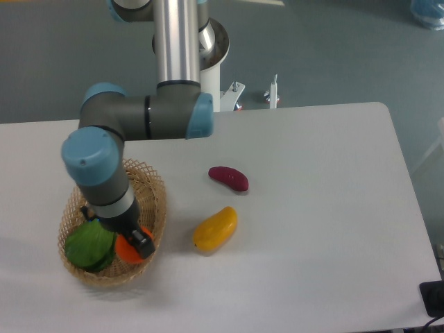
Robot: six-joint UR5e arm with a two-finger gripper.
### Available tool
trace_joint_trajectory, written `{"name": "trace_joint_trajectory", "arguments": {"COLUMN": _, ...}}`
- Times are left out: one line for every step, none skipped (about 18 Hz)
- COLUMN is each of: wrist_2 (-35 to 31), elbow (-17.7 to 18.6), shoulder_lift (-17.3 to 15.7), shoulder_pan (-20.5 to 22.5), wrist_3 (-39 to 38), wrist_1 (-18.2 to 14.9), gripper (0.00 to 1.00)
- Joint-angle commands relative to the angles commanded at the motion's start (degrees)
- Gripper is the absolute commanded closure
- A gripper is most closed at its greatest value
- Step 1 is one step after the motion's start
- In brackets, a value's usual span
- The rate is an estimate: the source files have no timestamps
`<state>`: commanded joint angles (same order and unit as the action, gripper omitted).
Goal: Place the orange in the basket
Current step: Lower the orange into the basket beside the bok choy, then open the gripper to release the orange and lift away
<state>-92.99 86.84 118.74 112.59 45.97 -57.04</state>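
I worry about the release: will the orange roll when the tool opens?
The orange looks round and smooth, so it would probably roll a little. The basket wall and the green vegetable beside it should likely stop it.

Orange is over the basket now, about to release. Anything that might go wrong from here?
The gripper holds the orange right beside the green leafy vegetable; released there, it may land on the leaves and roll. It also sits near the basket rim's right side, so it might bounce out. The wrist is above the basket, so lowering it carelessly may snag the wicker.
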Motion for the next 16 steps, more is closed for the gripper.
{"name": "trace_joint_trajectory", "arguments": {"wrist_2": 0.3, "elbow": 0.0, "shoulder_lift": 0.2, "shoulder_pan": -0.4, "wrist_3": -0.4, "wrist_1": 0.0, "gripper": 0.17}}
{"name": "trace_joint_trajectory", "arguments": {"wrist_2": 0.5, "elbow": 0.0, "shoulder_lift": 0.3, "shoulder_pan": -0.4, "wrist_3": -0.5, "wrist_1": 0.2, "gripper": 0.15}}
{"name": "trace_joint_trajectory", "arguments": {"wrist_2": 0.9, "elbow": -0.2, "shoulder_lift": 0.4, "shoulder_pan": -0.7, "wrist_3": -1.6, "wrist_1": 0.3, "gripper": 0.09}}
{"name": "trace_joint_trajectory", "arguments": {"wrist_2": 2.0, "elbow": -0.2, "shoulder_lift": 0.5, "shoulder_pan": -0.7, "wrist_3": -3.6, "wrist_1": 0.3, "gripper": 0.07}}
{"name": "trace_joint_trajectory", "arguments": {"wrist_2": 3.1, "elbow": -0.3, "shoulder_lift": 0.5, "shoulder_pan": -0.7, "wrist_3": -4.9, "wrist_1": 0.8, "gripper": 0.03}}
{"name": "trace_joint_trajectory", "arguments": {"wrist_2": 3.3, "elbow": -0.3, "shoulder_lift": 0.5, "shoulder_pan": -0.8, "wrist_3": -5.5, "wrist_1": 1.2, "gripper": 0.0}}
{"name": "trace_joint_trajectory", "arguments": {"wrist_2": 3.3, "elbow": -0.4, "shoulder_lift": 0.5, "shoulder_pan": -0.7, "wrist_3": -5.6, "wrist_1": 1.2, "gripper": 0.0}}
{"name": "trace_joint_trajectory", "arguments": {"wrist_2": 3.5, "elbow": -0.4, "shoulder_lift": 0.4, "shoulder_pan": -0.7, "wrist_3": -5.6, "wrist_1": 1.2, "gripper": 0.0}}
{"name": "trace_joint_trajectory", "arguments": {"wrist_2": 3.9, "elbow": -0.6, "shoulder_lift": 0.0, "shoulder_pan": -0.7, "wrist_3": -5.7, "wrist_1": 1.3, "gripper": 0.0}}
{"name": "trace_joint_trajectory", "arguments": {"wrist_2": 3.8, "elbow": -0.8, "shoulder_lift": -0.1, "shoulder_pan": -0.5, "wrist_3": -6.0, "wrist_1": 1.8, "gripper": 0.0}}
{"name": "trace_joint_trajectory", "arguments": {"wrist_2": 3.7, "elbow": -0.6, "shoulder_lift": -0.2, "shoulder_pan": -0.2, "wrist_3": -6.1, "wrist_1": 2.8, "gripper": 0.0}}
{"name": "trace_joint_trajectory", "arguments": {"wrist_2": 3.4, "elbow": -0.4, "shoulder_lift": -0.3, "shoulder_pan": 0.6, "wrist_3": -6.2, "wrist_1": 3.8, "gripper": 0.0}}
{"name": "trace_joint_trajectory", "arguments": {"wrist_2": 3.3, "elbow": 0.1, "shoulder_lift": -0.6, "shoulder_pan": 1.9, "wrist_3": -6.1, "wrist_1": 4.0, "gripper": 0.0}}
{"name": "trace_joint_trajectory", "arguments": {"wrist_2": 3.2, "elbow": 0.3, "shoulder_lift": -1.1, "shoulder_pan": 4.0, "wrist_3": -6.1, "wrist_1": 4.0, "gripper": 0.0}}
{"name": "trace_joint_trajectory", "arguments": {"wrist_2": 3.3, "elbow": 0.3, "shoulder_lift": -1.3, "shoulder_pan": 6.1, "wrist_3": -6.0, "wrist_1": 4.0, "gripper": 0.0}}
{"name": "trace_joint_trajectory", "arguments": {"wrist_2": 3.2, "elbow": 0.3, "shoulder_lift": -2.3, "shoulder_pan": 8.6, "wrist_3": -5.9, "wrist_1": 4.0, "gripper": 0.0}}
